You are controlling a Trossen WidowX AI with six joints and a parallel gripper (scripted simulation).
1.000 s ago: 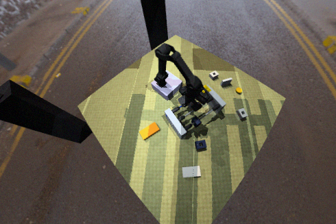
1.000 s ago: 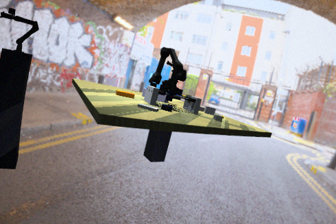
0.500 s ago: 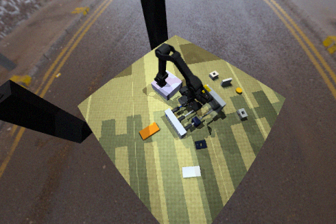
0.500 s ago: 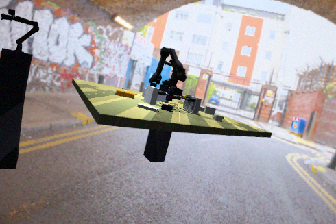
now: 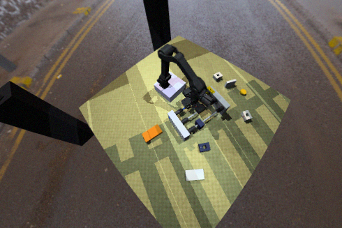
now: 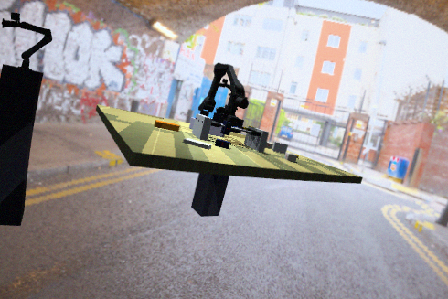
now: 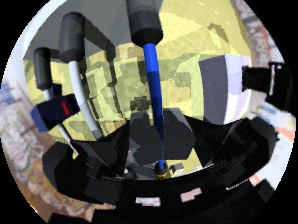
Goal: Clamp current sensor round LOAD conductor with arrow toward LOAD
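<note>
Gripping the dark, blocky split-core sensor (image 7: 160,137), the gripper (image 5: 192,102) stands closed on it around the glossy blue conductor (image 7: 153,90), between the two pale rectangular end blocks (image 5: 178,125) on the matte, yellow-green striped table (image 5: 115,118). Two grey-sleeved conductors (image 7: 75,63) run beside the blue one. A flat orange slab (image 5: 152,133) and a white plate (image 5: 195,174) lie well apart.

Yellow-green striped square table (image 5: 115,118) bearing 1 flat orange block (image 5: 152,133), 1 flat white plate (image 5: 195,174), 1 navy square ring (image 5: 204,147) and 1 yellow disc (image 5: 243,91).
</note>
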